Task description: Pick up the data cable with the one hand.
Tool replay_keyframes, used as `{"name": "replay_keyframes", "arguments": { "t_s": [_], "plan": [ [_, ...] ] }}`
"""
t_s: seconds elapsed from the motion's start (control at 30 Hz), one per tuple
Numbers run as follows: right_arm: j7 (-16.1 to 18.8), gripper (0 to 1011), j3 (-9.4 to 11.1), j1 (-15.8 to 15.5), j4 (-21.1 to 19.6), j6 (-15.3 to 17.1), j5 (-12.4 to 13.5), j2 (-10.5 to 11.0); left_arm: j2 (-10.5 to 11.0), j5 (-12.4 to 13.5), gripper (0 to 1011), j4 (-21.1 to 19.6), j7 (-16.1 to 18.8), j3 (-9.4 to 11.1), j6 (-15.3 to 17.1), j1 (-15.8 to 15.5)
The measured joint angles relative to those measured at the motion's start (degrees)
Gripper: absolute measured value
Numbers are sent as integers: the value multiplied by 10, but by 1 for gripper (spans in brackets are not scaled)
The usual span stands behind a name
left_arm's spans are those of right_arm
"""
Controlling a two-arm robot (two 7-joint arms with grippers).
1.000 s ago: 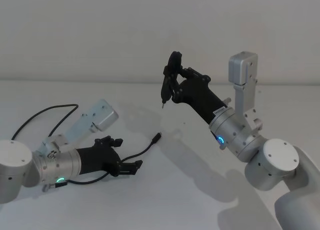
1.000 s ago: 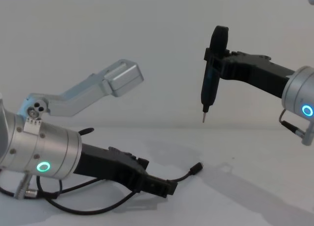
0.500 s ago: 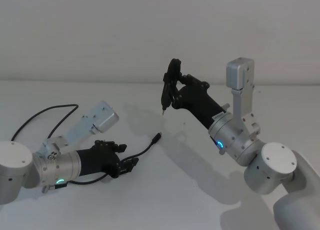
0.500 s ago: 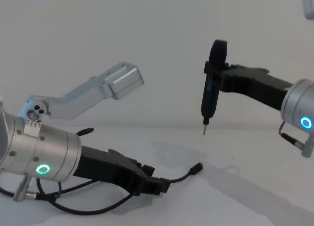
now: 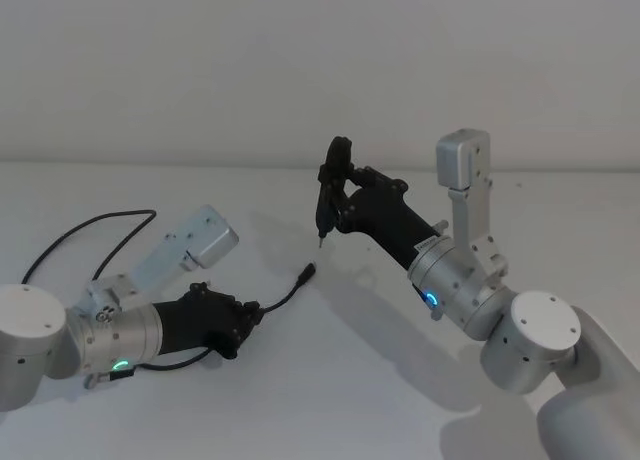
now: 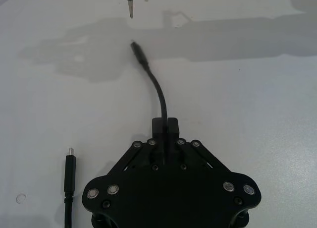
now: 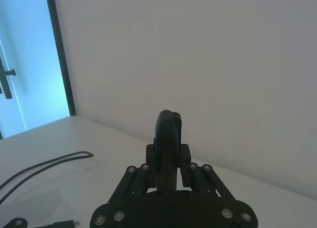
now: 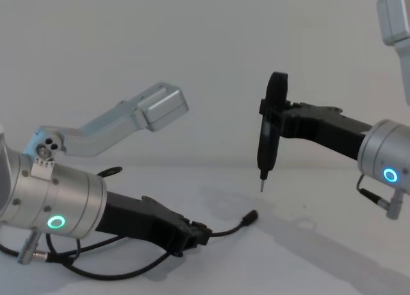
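Clamped shut on the data cable (image 5: pixel 283 298) with the left gripper (image 5: pixel 250 317) jaws, low over the desk (image 5: pixel 330 390). Curved forward to a free plug (image 5: pixel 309 273). Beyond, pinched a black pointed tool (image 5: pixel 323 202) in the right gripper (image 5: pixel 338 185) jaws, tip down above that plug.

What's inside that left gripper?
The data cable, pinched in the shut left gripper; its free plug end sticks out ahead. The clamped stretch itself is covered.

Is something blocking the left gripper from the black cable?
Nothing is. The left gripper is shut on the data cable. The right gripper holds a black pointed tool that hangs near the cable's plug, not touching it.
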Motion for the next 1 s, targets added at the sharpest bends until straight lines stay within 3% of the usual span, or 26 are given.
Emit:
{"name": "replay_keyframes", "arguments": {
  "t_s": [0.07,1.0],
  "plan": [
    [1,274,-1,2,4,0,-1,-1,0,0,49,0,0,0,0,0],
    [11,274,-9,10,36,1,-2,-3,0,0,49,0,0,0,0,0]
  ]
}}
